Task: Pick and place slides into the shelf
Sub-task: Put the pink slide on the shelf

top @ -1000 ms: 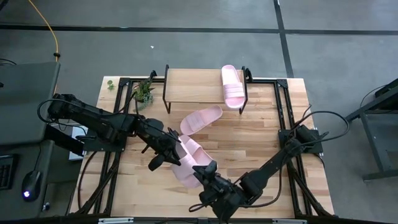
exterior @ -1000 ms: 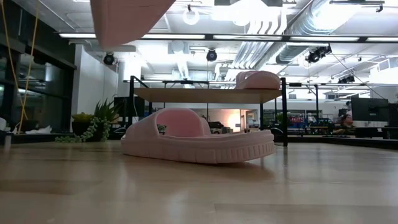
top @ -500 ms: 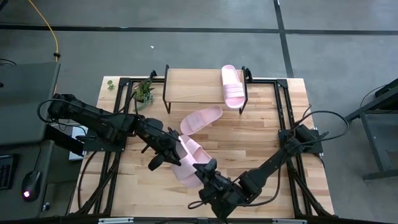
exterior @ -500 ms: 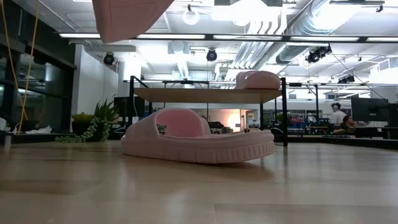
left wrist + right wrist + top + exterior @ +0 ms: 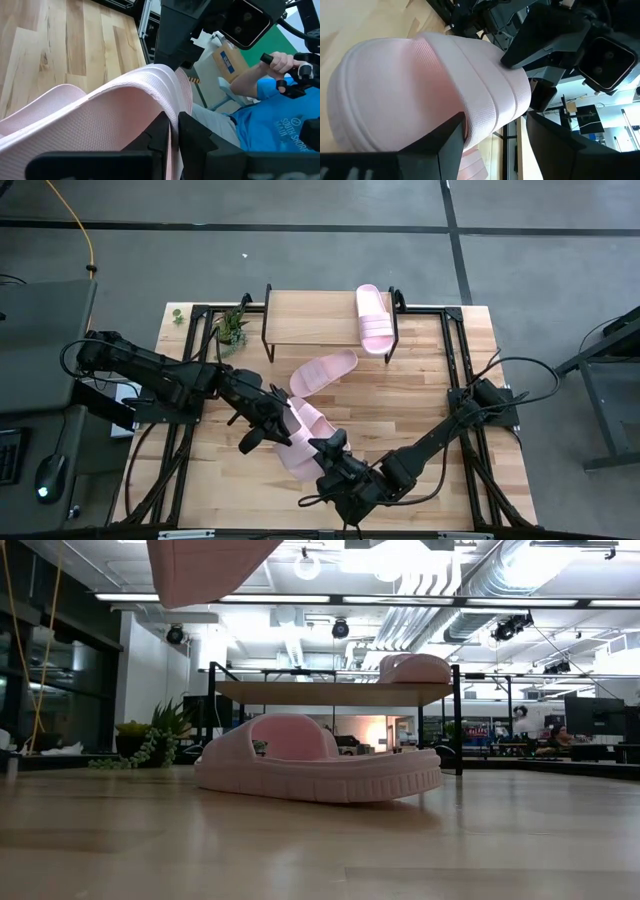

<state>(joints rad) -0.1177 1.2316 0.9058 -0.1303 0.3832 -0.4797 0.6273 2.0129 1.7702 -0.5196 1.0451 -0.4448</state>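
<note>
High view: left gripper (image 5: pixel 283 423) fingers pinch a slide's (image 5: pixel 303 442) strap above the tabletop (image 5: pixel 420 400); right gripper (image 5: pixel 328 457) (spread fingers) straddles it. Handover seems underway; next, carry to the shelf (image 5: pixel 310 317).

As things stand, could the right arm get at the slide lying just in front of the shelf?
Probably not at once: the right gripper straddles the slide that the left gripper pinches. The loose slide lies unobstructed farther off.

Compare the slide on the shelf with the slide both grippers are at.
The slide on the shelf rests on the shelf, untouched; the held slide is off the table, left gripper shut on its strap, right gripper open around it. Both are pale pink.
</note>
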